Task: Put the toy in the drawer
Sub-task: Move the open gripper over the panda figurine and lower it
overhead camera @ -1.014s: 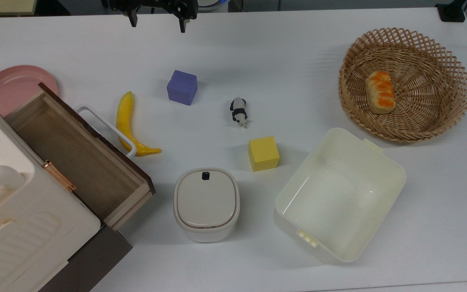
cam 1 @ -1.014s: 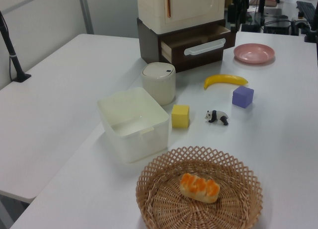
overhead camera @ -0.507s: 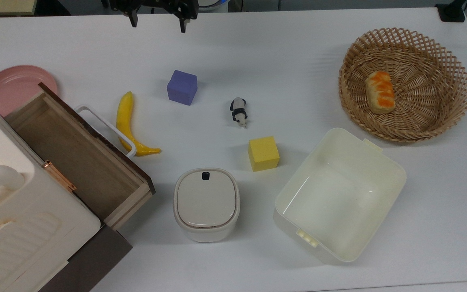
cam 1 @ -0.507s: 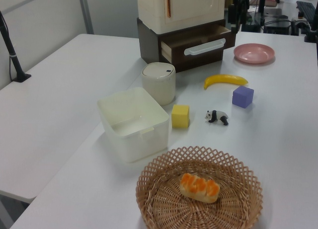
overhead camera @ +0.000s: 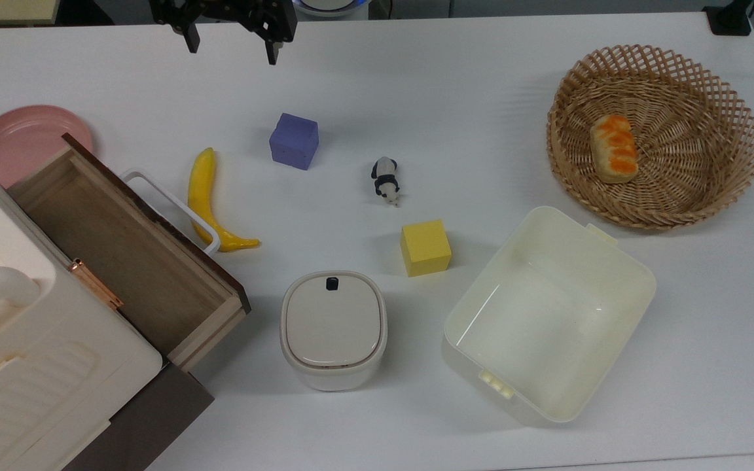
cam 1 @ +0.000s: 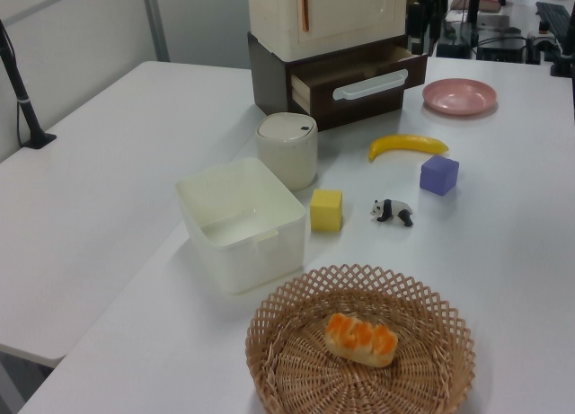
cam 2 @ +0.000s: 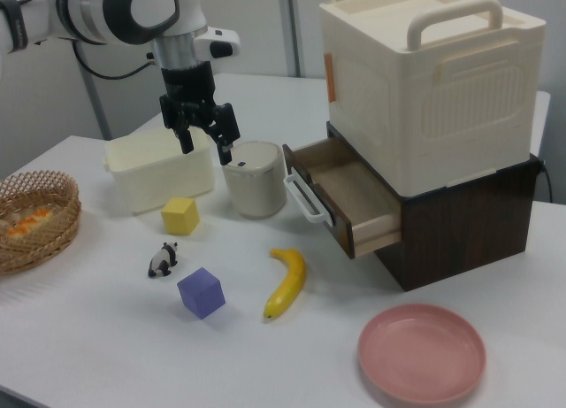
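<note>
In the top view, left to right: the drawer [overhead camera: 122, 261] stands open, the tool [overhead camera: 228, 47] hangs spread and empty, the toy [overhead camera: 385, 180] lies on the worktop [overhead camera: 455, 98]. Approach step; next, reach and descend over the toy.

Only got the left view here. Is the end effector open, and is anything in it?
Observer: Open. In the right view the end effector hangs above the table with its fingers spread and nothing between them.
Operator: Inside of the drawer, anything in the way for the toy?
Observer: Nothing that I can see. The top view looks straight down into the drawer, and the pulled-out part shows only bare wood. The toy stands on the table between the purple cube and the yellow cube.
</note>
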Robot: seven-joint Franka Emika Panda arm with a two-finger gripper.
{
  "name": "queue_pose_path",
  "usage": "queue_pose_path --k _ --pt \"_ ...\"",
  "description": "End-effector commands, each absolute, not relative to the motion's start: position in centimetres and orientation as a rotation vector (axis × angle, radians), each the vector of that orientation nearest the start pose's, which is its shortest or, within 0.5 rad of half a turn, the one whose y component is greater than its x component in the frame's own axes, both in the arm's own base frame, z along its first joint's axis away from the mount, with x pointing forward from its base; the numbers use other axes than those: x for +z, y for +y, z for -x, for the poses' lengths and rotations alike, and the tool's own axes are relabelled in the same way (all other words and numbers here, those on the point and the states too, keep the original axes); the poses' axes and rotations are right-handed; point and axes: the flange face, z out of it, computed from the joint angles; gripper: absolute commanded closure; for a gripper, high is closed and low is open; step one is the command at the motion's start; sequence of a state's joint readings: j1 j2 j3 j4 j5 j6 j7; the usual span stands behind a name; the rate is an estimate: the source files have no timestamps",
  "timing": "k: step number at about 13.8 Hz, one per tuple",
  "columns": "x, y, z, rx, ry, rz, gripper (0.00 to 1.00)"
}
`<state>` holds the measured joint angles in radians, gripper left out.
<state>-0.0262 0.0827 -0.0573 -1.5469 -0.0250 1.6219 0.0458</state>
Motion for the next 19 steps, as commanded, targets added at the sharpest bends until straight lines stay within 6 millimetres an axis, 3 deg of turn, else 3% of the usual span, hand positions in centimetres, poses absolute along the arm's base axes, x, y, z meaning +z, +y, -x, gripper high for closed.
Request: queue_pose_path --k 1,5,8,14,19 --pt "59.3 -4.9 -58.6 -0.006 0.175 3.165 0.0" --pt "57.6 -3.3 -58.6 0.049 0.111 3.165 0.0" --pt "53.9 0.5 -60.1 0.15 0.011 3.165 0.0" --pt "42.5 9.2 -61.6 0.363 -0.195 3.162 0.08" --pt "36.0 13.0 -61.2 0.328 -0.299 3.173 0.14"
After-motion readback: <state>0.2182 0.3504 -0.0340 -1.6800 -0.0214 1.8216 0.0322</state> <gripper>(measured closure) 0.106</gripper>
